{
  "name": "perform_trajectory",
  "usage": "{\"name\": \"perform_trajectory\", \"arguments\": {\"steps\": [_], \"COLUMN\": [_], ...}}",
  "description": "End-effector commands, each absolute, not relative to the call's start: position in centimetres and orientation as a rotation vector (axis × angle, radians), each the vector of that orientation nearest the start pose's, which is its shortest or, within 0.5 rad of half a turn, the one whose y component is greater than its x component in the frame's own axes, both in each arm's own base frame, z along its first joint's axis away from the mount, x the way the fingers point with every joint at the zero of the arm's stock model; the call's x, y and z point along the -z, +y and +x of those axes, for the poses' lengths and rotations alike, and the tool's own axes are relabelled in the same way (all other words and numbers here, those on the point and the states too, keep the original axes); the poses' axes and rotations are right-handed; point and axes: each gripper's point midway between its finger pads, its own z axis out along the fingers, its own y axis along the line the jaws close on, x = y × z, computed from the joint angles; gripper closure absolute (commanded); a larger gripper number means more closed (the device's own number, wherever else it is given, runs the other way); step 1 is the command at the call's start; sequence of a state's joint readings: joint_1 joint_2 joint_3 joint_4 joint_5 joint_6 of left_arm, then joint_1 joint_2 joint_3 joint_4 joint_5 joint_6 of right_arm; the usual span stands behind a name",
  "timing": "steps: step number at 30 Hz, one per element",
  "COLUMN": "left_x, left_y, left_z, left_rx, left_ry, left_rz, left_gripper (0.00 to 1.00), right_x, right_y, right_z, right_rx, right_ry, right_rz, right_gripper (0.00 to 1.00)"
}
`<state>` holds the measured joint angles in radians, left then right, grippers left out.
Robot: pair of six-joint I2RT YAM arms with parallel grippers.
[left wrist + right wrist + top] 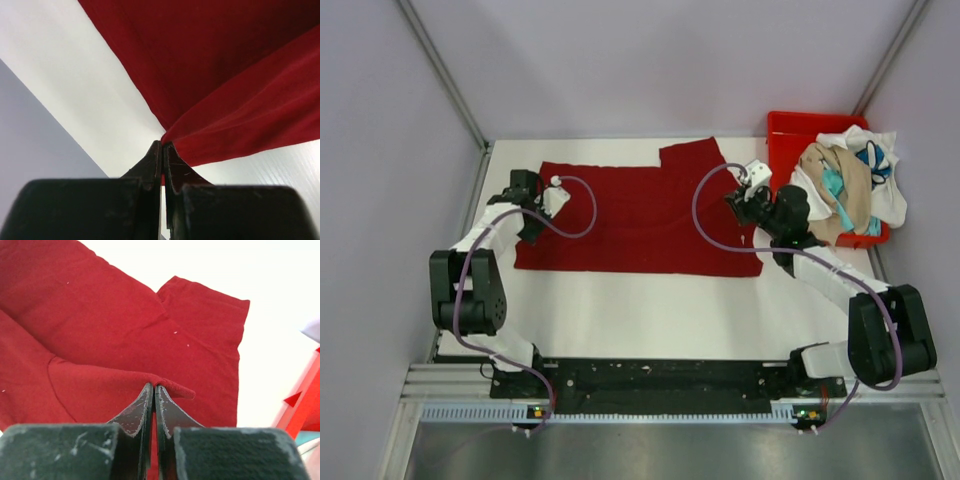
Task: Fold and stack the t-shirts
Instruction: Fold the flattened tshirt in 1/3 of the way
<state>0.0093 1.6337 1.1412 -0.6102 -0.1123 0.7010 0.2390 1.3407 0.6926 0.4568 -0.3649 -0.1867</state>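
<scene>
A red t-shirt (640,215) lies spread across the white table (650,310), with one sleeve pointing to the far side. My left gripper (525,190) is at the shirt's left edge and is shut on the red cloth (240,110), which rises in a fold from the fingertips (156,150). My right gripper (745,195) is at the shirt's right edge, shut on a hem fold (175,385) that it lifts above the flat shirt (100,315). Both pinch thin cloth with the jaws nearly touching.
A red bin (790,135) at the far right holds a heap of other t-shirts (845,185), white, tan and teal; its corner shows in the right wrist view (300,400). Grey walls close the table at left, right and back.
</scene>
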Motion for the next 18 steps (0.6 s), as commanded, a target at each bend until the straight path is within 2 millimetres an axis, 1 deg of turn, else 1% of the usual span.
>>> {"name": "perform_trajectory", "arguments": {"steps": [1,6,7,10,12,13,15,17,18], "left_x": [-9.4,-8.7,-8.7,-8.7,-9.4,-9.7,-10.8,-11.6,-11.7], "left_y": [5.2,5.6,4.5,4.7,5.4,6.1,7.5,8.2,7.8], "left_z": [38.7,39.4,39.8,40.6,42.1,42.8,44.3,44.8,44.7], "left_rx": [-0.43,-0.452,-0.448,-0.482,-0.551,-0.604,-0.708,-0.754,-0.729], "left_ry": [2.494,2.499,2.482,2.474,2.444,2.434,2.402,2.401,2.409], "left_rz": [0.834,0.836,0.866,0.842,0.77,0.721,0.639,0.576,0.572], "left_gripper": [1.0,1.0,1.0,0.99,0.91,0.85,0.68,0.63,0.62], "right_x": [-22.7,-21.6,-21.3,-20.9,-20.5,-20.5,-20.1,-19.9,-19.9], "right_y": [15.2,15.0,14.8,14.3,14.2,14.3,14.8,15.0,14.9], "right_z": [40.6,40.1,39.9,39.6,39.6,39.8,39.8,39.9,40.0], "right_rx": [-0.323,-0.34,-0.338,-0.317,-0.315,-0.32,-0.345,-0.365,-0.366], "right_ry": [1.508,1.559,1.572,1.586,1.595,1.594,1.606,1.627,1.635], "right_rz": [-0.655,-0.644,-0.631,-0.605,-0.605,-0.61,-0.627,-0.626,-0.626], "right_gripper": [1.0,1.0,1.0,1.0,1.0,1.0,1.0,1.0,1.0]}}
